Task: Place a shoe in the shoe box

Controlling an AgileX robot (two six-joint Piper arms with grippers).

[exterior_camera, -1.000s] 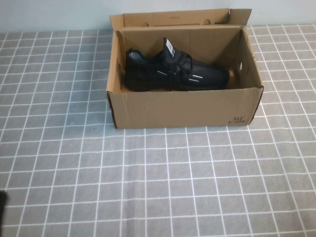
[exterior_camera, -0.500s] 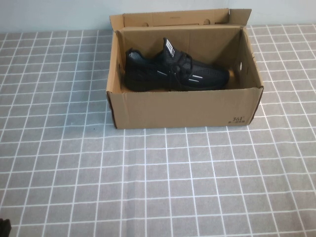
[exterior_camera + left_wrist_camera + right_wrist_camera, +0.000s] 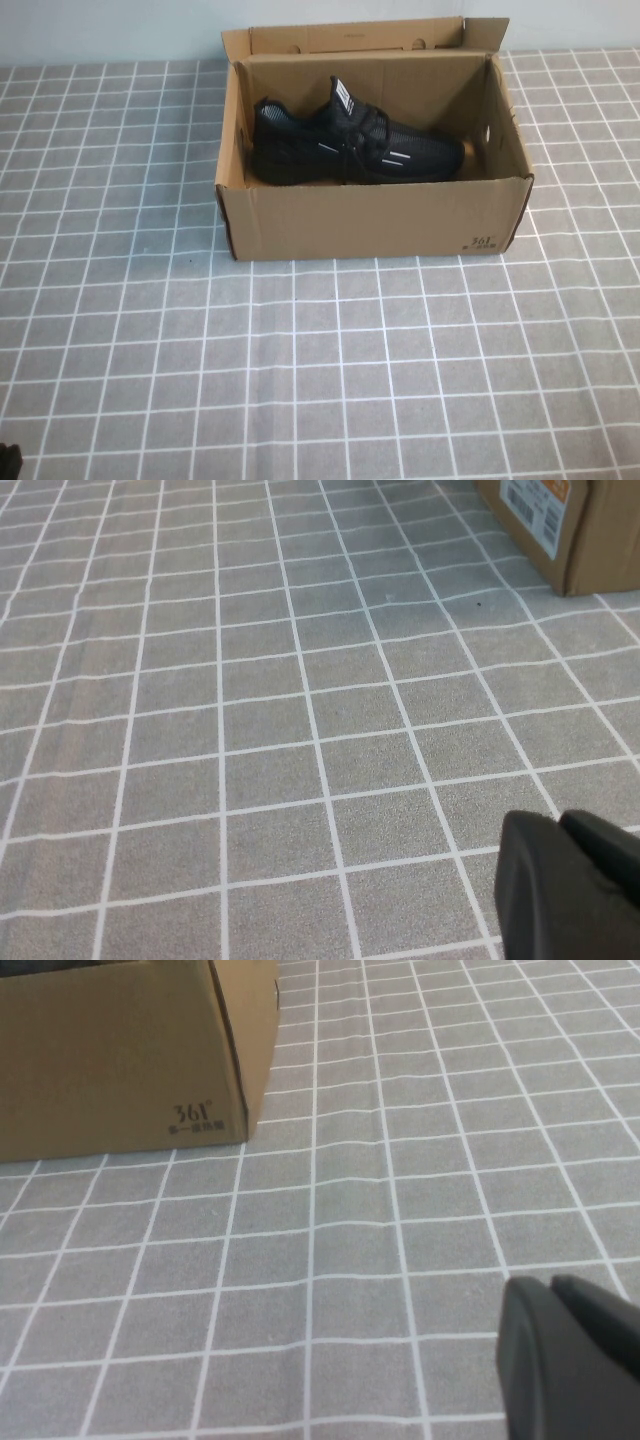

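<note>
The black sneaker (image 3: 350,145) lies on its side inside the open brown shoe box (image 3: 375,220) at the back middle of the table, toe to the right. A box corner shows in the left wrist view (image 3: 590,530) and in the right wrist view (image 3: 110,1060). My left gripper (image 3: 558,822) is shut and empty, low over the cloth at the near left; only a dark bit of it shows in the high view (image 3: 6,462). My right gripper (image 3: 550,1285) is shut and empty, over the cloth at the near right, out of the high view.
A grey cloth with a white grid (image 3: 320,370) covers the table. The box's back flap (image 3: 350,38) stands up against the pale wall. A white barcode label (image 3: 530,505) is on the box's left end.
The dark bit of my left arm at the high view's left edge has drawn back down to the bottom corner. The shoe and box have not moved.
</note>
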